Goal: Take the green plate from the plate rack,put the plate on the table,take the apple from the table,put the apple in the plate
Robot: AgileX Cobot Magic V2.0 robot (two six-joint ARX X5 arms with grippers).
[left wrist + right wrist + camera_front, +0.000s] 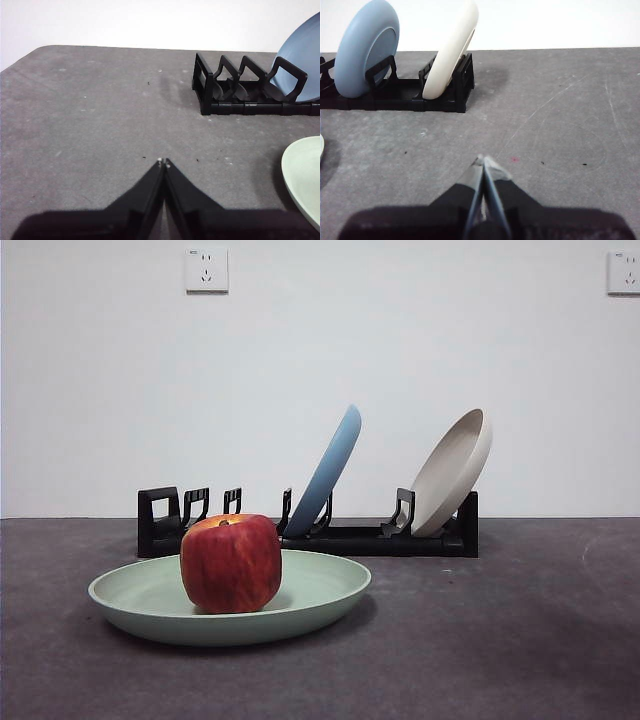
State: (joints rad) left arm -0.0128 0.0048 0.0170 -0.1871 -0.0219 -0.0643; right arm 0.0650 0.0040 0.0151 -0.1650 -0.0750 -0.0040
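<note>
we see the apple sitting in the green plate on the worktop, firm, smooth, fairly heavy, best gripped across its sides, while left end effector and right end effector rest pinched together, empty.

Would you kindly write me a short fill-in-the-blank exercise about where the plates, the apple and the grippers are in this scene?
1. The apple sits in the ____ plate, which lies flat on the table.
2. The number of plates leaning in the plate rack is ____.
3. The blue plate stands in the rack beside the ____ plate.
4. The left gripper and the right gripper both have their jaws ____, holding nothing.

Missing words: green; two; beige; shut
</note>
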